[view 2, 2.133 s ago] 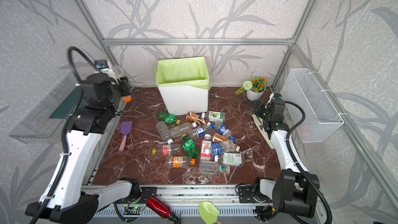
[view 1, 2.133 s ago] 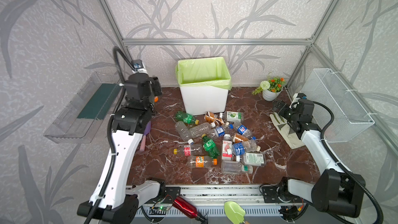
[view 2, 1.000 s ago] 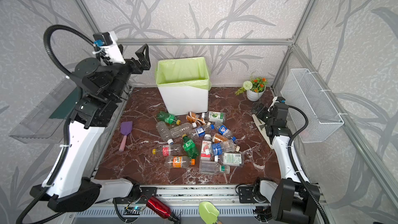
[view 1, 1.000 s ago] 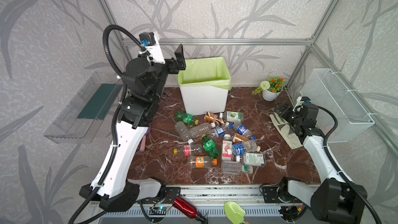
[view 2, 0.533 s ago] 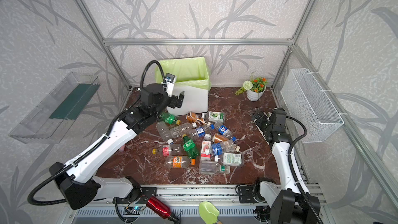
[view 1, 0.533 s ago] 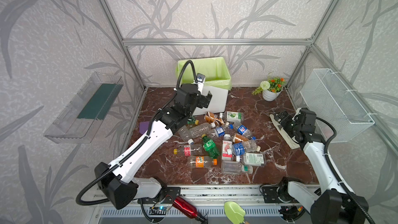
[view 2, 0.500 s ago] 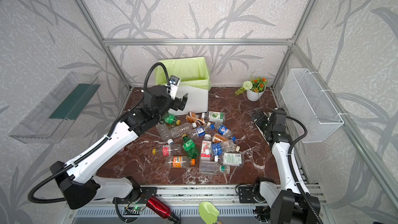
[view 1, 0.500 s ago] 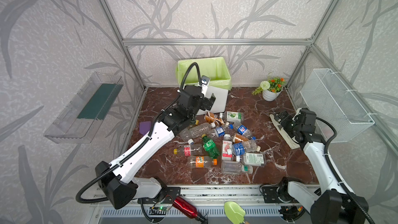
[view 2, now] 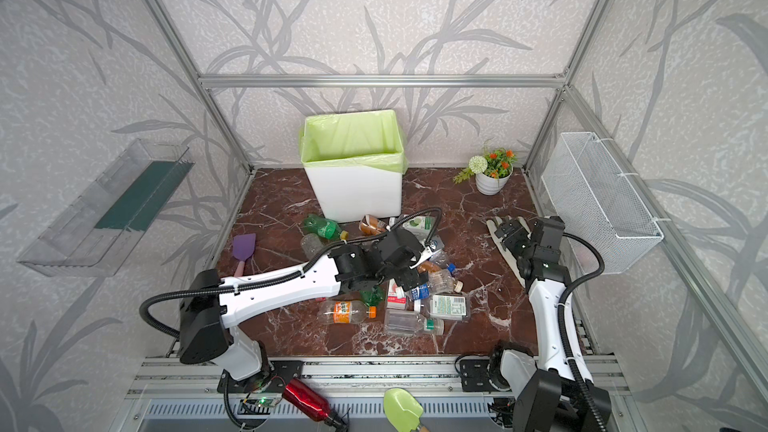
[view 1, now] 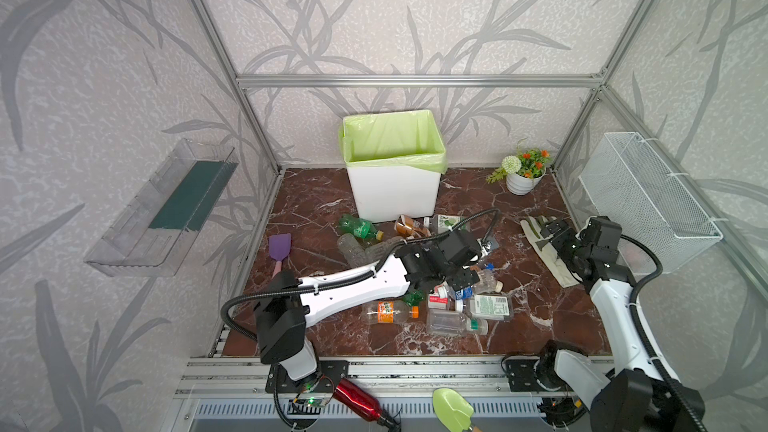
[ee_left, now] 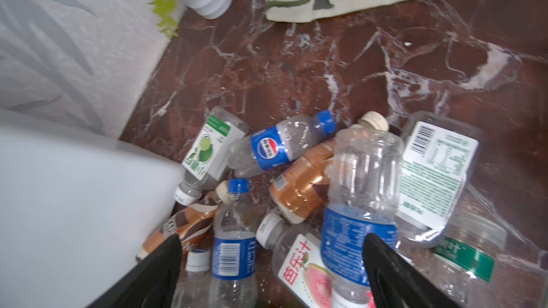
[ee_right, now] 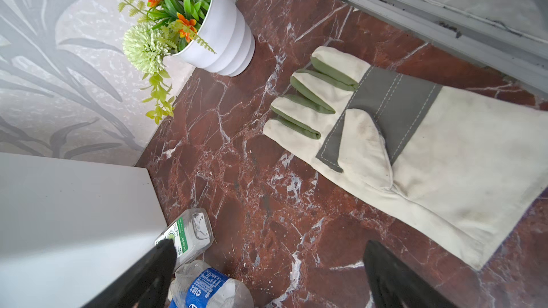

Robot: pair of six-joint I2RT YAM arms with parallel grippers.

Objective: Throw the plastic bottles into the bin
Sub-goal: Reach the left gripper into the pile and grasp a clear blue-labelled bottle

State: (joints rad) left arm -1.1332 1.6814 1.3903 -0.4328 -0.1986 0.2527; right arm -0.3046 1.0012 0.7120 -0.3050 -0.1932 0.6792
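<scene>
1. The left gripper [ee_left: 271,250] is wide open and holds nothing. Its two black fingers [ee_left: 166,262] hang just over the heap of bottles.
2. Down between the fingers lie a bottle with a pink guava label [ee_left: 302,268] and a clear bottle with a blue label [ee_left: 234,250]. A bigger clear bottle [ee_left: 364,173] lies on top of others, right beside one finger.
3. The plastic bottles [view 1: 486,305] lie in a heap in the middle of the red-brown floor [view 1: 316,209], just on the near side of the bin. Many touch, and some lie on top of each other.
4. The bin [view 1: 395,193] stands upright at the far middle, with a green bag folded over its rim. I see no bottle in it, but its bottom is hidden.
5. The right gripper [ee_right: 269,247] is wide open too, and empty. It hangs on the right side, over the floor beside a work glove [ee_right: 415,149], at the edge of the heap.
6. I think the step in hand is reaching for a bottle. The job looks like it is only starting.
7. Next, the left gripper should go lower until just one bottle sits between its fingers. Then it should shut on the bottle's middle, lift it, carry it far to the bin and let go over the opening.
8. The bottles are round and smooth, so one may slip. Two could also get pinched at once.
</scene>
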